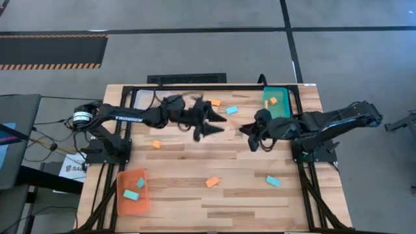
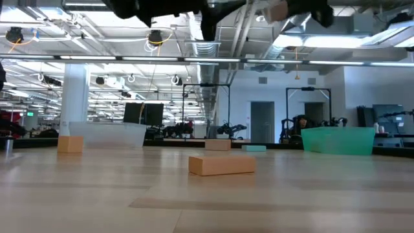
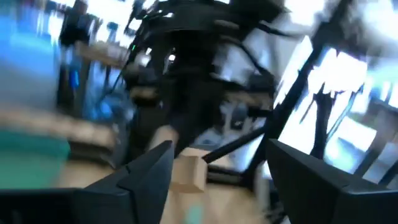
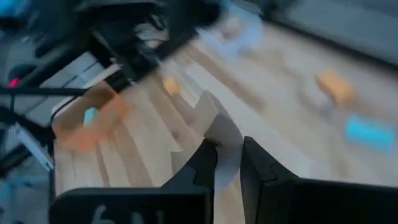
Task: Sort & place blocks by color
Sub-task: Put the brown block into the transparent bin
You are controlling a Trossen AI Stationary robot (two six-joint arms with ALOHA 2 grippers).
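Front orange block [image 2: 222, 165] lies flat on the desk [image 1: 195, 208], closest to the low camera and about midway across. Level with it, well off to the right arm's side, sits the front blue block [image 1: 273, 181]. At the same near edge, on the left arm's side, the orange tray [image 1: 123, 203] holds two light blue blocks [image 1: 130, 194], one lying flat and the other [image 1: 140, 182] against the far wall.

Farther in, the left orange block [image 1: 156, 144] rests alone on the desk near the left arm's base.

Above the middle of the desk the two grippers face each other, close together and raised clear of the wood. The left gripper [image 1: 221, 125] has its fingers [image 3: 149, 171] spread wide with nothing clamped between them. The right gripper [image 1: 249, 133] has its fingers [image 4: 205, 165] pressed onto the tan block [image 4: 217, 134], which it holds in the air just in front of the left gripper's spread fingers.

Beyond them the rear orange block [image 1: 215, 103] and the rear blue block [image 1: 231, 110] lie near each other. At the far edge, the clear tray [image 1: 144, 99] stands on the left arm's side, and the teal tray [image 1: 281, 112] on the right arm's side holds two orange blocks [image 1: 272, 100].
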